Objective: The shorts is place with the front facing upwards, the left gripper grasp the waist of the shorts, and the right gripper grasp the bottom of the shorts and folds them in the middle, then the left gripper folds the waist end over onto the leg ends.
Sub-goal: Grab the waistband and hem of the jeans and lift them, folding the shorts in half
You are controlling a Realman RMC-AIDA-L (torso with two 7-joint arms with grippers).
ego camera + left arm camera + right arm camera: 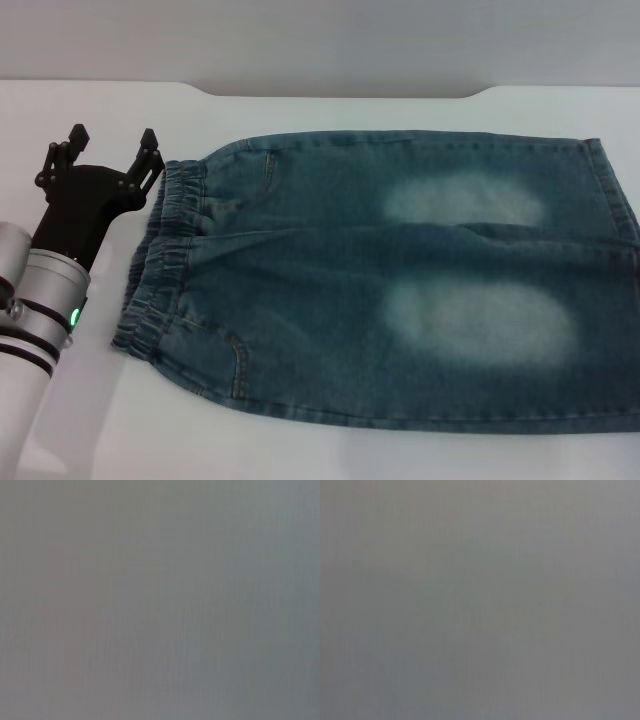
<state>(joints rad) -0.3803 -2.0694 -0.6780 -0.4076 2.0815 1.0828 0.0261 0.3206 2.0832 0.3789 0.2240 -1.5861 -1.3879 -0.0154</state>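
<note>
- The shorts [400, 290] lie flat and unfolded on the white surface [100, 420], front up, waist [160, 255] toward the robot's left, hems [615, 200] to the right.
- The left tool [112, 150] hovers just beside the waist's far corner, prongs spread, grasping nothing.
- The right tool is out of sight.
- Step in hand, I judge: reaching for the waist; next it must close on the band.

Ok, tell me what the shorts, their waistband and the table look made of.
The shorts: blue-green washed denim, matte, judging by the faded pale thigh patches and stitched seams. The waistband: the same denim, probably over elastic, since it is puckered. The table: a smooth white surface; the material is unclear.
</note>
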